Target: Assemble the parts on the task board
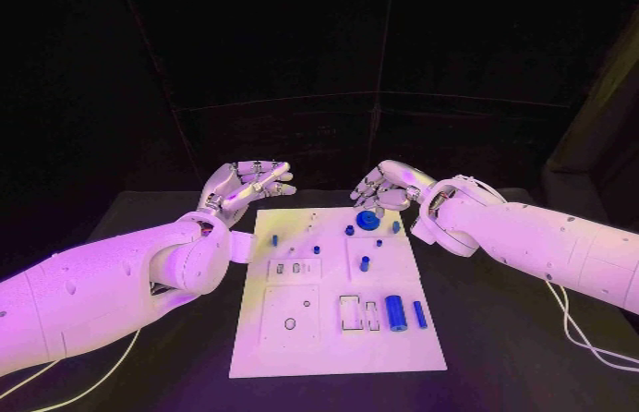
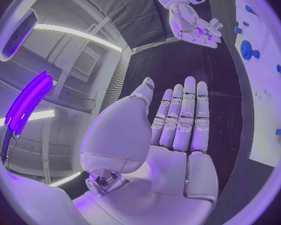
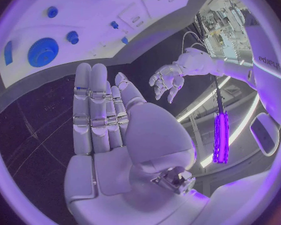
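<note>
2 hands, left hand (image 1: 247,186) & right hand (image 1: 389,188), fingers loosely spread, empty, above white task board (image 1: 286,347) w/ blue parts (image 1: 395,312).

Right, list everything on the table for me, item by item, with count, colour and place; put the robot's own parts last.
task board: one, white, middle of the black table.
gear: one, blue, round and toothed, on the board's far end near the right hand.
large cylinder: one, blue, lying on the board's near right part.
slim bar: one, blue, lying just right of the large cylinder.
small pegs: several, blue, scattered over the board's far half.
cables: white, on the table under the arms.
left hand: silver, fingers apart, holding nothing, off the board's far left corner.
right hand: silver, holding nothing, over the board's far right corner.
</note>
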Motion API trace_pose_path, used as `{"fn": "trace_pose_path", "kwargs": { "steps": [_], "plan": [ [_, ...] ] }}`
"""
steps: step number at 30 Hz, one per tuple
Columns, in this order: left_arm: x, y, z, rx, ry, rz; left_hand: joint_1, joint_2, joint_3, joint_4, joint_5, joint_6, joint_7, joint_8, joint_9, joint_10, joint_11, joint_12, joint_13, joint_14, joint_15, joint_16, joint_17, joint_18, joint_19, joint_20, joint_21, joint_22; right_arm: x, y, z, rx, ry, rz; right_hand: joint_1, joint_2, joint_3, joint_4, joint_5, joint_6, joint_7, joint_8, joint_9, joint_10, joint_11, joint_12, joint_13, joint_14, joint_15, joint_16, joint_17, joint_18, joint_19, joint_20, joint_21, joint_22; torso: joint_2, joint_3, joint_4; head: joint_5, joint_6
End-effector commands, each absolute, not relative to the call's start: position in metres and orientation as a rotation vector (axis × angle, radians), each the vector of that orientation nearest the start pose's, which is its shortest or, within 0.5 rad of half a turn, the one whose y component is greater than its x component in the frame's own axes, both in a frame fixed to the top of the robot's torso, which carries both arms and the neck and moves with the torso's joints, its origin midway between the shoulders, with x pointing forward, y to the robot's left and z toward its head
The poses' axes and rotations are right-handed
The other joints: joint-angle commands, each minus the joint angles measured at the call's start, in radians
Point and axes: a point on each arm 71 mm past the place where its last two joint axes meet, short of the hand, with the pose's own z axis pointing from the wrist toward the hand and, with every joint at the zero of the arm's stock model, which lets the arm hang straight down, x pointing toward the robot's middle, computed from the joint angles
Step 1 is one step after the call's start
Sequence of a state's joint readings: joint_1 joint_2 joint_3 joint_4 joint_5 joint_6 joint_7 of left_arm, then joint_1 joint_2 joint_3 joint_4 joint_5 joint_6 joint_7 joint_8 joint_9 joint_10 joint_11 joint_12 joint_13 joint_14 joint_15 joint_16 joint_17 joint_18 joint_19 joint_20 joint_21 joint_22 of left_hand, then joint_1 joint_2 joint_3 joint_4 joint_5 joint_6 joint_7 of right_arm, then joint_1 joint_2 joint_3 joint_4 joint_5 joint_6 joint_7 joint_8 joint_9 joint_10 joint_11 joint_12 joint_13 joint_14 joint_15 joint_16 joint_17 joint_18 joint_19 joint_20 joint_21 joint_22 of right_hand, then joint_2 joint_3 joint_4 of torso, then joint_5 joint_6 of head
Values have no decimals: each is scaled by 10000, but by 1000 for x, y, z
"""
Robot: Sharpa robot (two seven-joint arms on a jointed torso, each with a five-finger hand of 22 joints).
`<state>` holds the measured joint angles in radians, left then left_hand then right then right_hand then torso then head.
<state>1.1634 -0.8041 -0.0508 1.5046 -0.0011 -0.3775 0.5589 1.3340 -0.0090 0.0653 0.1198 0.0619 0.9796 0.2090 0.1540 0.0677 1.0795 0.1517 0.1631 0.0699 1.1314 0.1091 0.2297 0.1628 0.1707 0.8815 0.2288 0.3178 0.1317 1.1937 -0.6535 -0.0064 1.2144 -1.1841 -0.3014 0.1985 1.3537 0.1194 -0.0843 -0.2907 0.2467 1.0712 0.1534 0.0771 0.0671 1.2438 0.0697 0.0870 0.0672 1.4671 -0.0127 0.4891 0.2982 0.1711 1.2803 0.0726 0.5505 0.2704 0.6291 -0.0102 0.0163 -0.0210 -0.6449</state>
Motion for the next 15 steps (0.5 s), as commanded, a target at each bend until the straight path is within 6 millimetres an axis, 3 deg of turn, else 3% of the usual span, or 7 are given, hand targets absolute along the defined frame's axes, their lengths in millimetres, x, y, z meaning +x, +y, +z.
{"fn": "trace_pose_path", "kwargs": {
  "steps": [1,6,10,15],
  "plan": [
    [482,194,-188,-10352,13200,-16153,72,-5,-4,-65,-37,73,31,-75,-16,52,25,-65,-13,71,-3,-82,15,140,68,-26,-20,-25,538,-179,-192,-2387,16436,6613,-200,-120,97,-1,-155,69,-10,-117,-5,-47,9,-227,-5,372,-35,1400,913,73,62,-28,706,450,273,-20,105,-63,26],
    [480,192,-188,-10360,13309,-16260,45,-1,-26,-88,-37,66,46,-120,-22,43,39,-125,-20,53,10,-136,26,135,66,-19,-45,-47,538,-171,-192,-3080,16444,5831,-341,-237,303,0,-198,-148,-35,-136,-12,-302,62,-224,-8,346,13,3951,3524,86,-190,6,1738,1148,447,-27,164,-102,69],
    [478,192,-187,-10364,13350,-16302,40,1,-29,-90,-37,66,49,-125,-23,43,41,-132,-20,53,11,-142,28,135,67,-19,-48,-49,539,-167,-191,-3444,16549,5466,-439,-324,468,20,-218,-418,33,-134,-8,-695,171,-211,-15,482,120,6023,5796,-141,42,90,3507,3085,556,-27,197,-162,71],
    [477,192,-187,-10372,13387,-16333,39,5,-29,-92,-36,67,50,-128,-23,44,42,-136,-20,54,12,-145,30,136,69,-18,-49,-51,539,-163,-192,-3708,16741,5217,-470,-384,688,31,-226,-434,55,-130,-3,-857,228,-232,-24,364,164,6800,6560,-196,-108,169,4395,3977,639,-29,202,-200,96]
  ]
}}
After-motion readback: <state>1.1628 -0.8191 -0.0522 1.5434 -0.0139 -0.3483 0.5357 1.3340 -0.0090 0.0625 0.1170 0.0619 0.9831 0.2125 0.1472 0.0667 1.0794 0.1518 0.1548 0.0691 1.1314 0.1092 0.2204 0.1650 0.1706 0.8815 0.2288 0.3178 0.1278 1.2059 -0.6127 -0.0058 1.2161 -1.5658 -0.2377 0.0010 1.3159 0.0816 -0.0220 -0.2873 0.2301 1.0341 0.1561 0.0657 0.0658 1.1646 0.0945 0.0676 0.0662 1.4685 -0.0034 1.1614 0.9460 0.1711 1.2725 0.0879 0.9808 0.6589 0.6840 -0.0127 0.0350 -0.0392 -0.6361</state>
